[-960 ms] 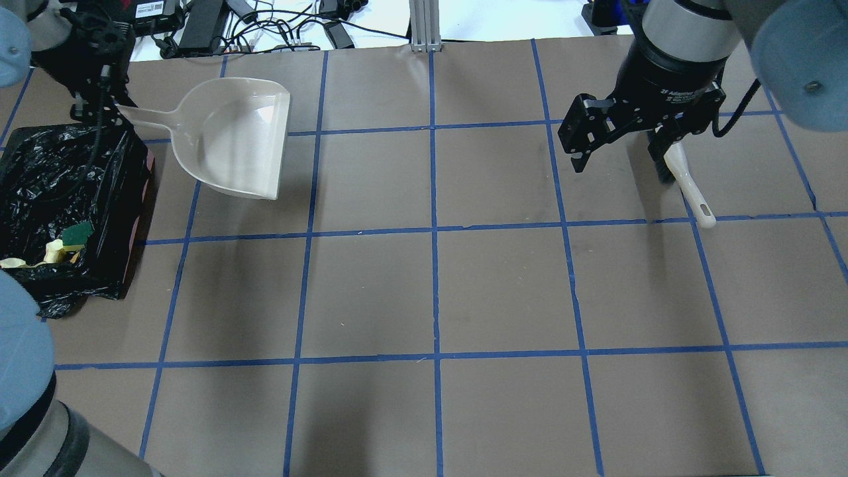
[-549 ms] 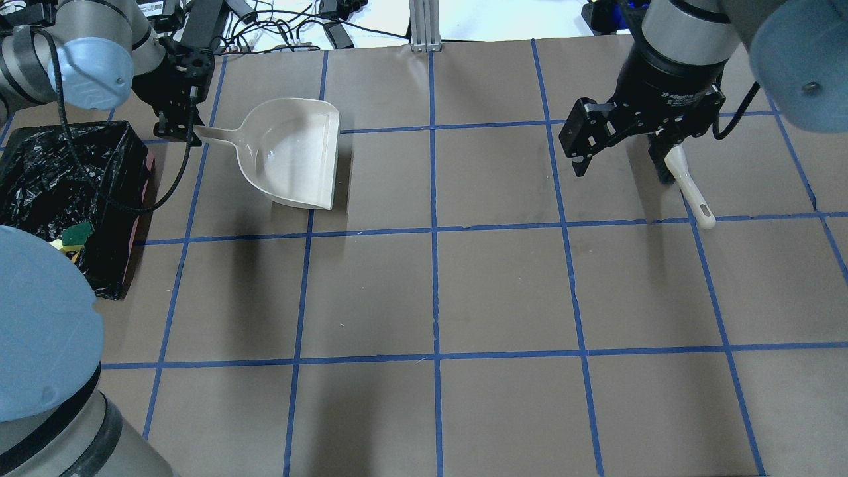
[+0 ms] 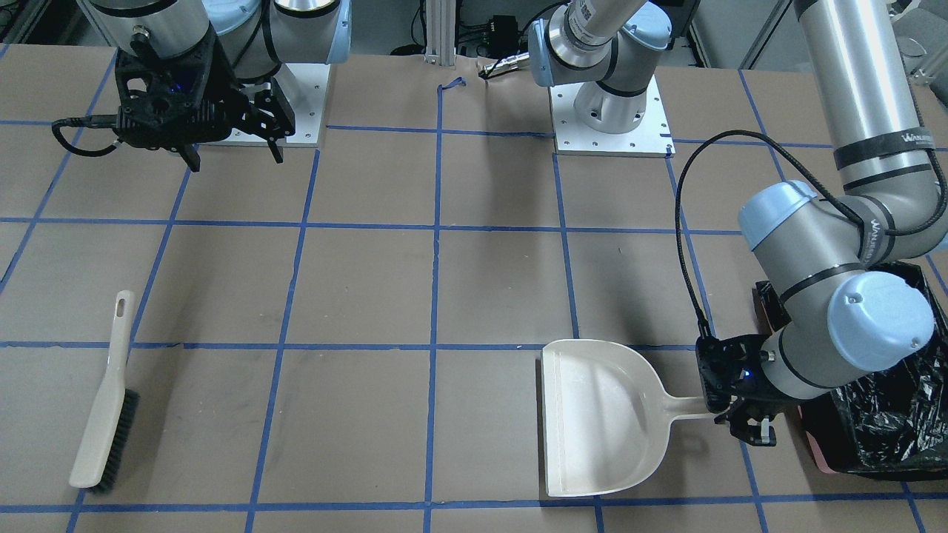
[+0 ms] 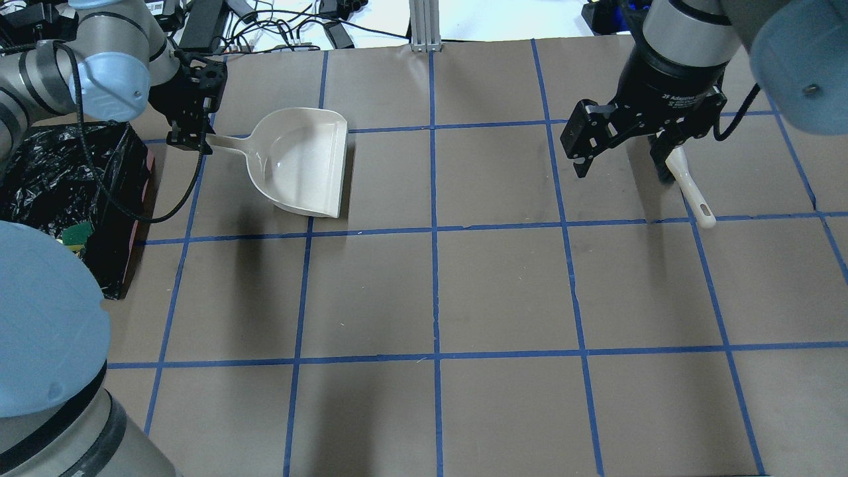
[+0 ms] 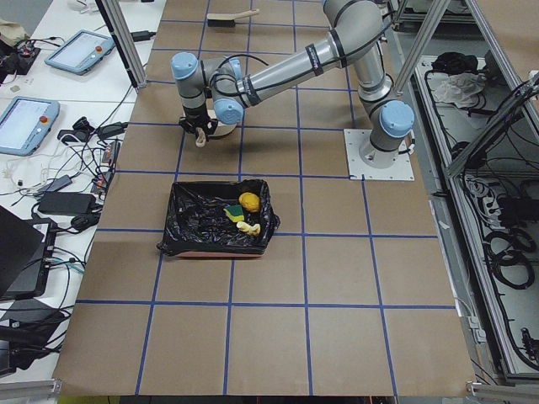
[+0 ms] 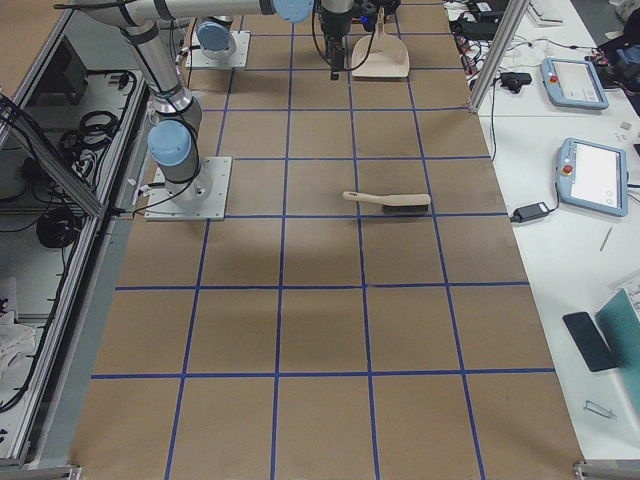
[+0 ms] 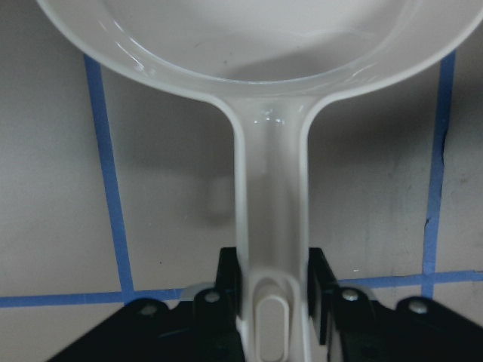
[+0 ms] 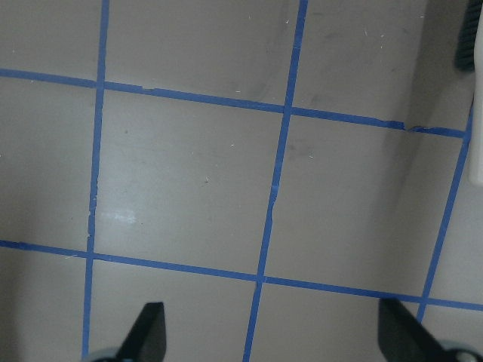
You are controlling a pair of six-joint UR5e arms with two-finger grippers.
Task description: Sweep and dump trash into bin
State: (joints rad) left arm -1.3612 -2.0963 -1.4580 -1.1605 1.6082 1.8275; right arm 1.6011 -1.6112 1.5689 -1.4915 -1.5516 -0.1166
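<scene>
Trash (image 5: 242, 209) already in bin (image 5: 192, 225); my left pincer (image 7: 273, 283) grips empty dustpan (image 4: 301, 162) handle, right pincer (image 4: 621, 164) open; likely only set-down left.

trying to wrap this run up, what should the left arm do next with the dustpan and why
Probably open the left gripper and let go of the dustpan handle. It is empty and looks almost set down on the table, the trash already lies in the bin, so nothing is left to carry.
</scene>
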